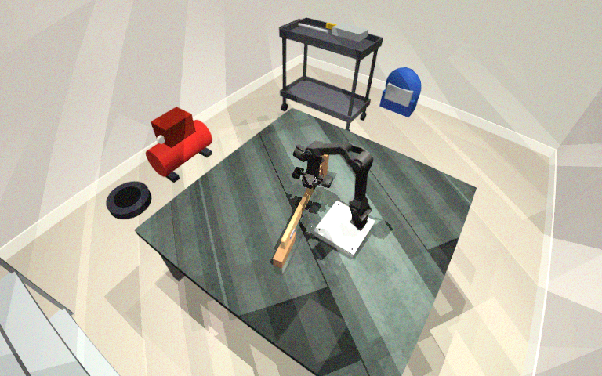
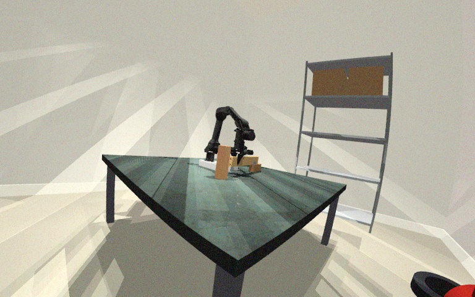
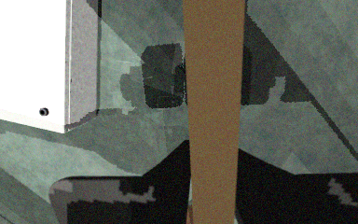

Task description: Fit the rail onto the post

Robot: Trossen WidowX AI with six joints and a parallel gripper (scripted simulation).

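Observation:
The long wooden rail (image 1: 293, 223) (image 2: 249, 160) (image 3: 214, 84) is off the table at its near end and looks roughly level. Its far end is at the bracket on the low footboard block (image 1: 279, 258) (image 2: 254, 168). My gripper (image 1: 310, 188) (image 2: 239, 162) (image 3: 202, 145) is shut on the rail close to its near end, pointing down. The short wooden post (image 1: 325, 164) (image 2: 222, 163) stands upright just beyond that end. Small pegs show at the post's rail side in the exterior view. The arm partly hides the post in the top view. Whether the rail end touches the post or pegs cannot be told.
The white base plate (image 1: 339, 235) (image 3: 33, 61) of the arm lies beside the rail on the dark green table (image 1: 212, 247) (image 2: 224, 216). A cart (image 1: 326, 95), a red compressor (image 1: 177, 146), a tyre (image 1: 144, 199) and a shelf rack (image 2: 346, 101) stand on the floor around it.

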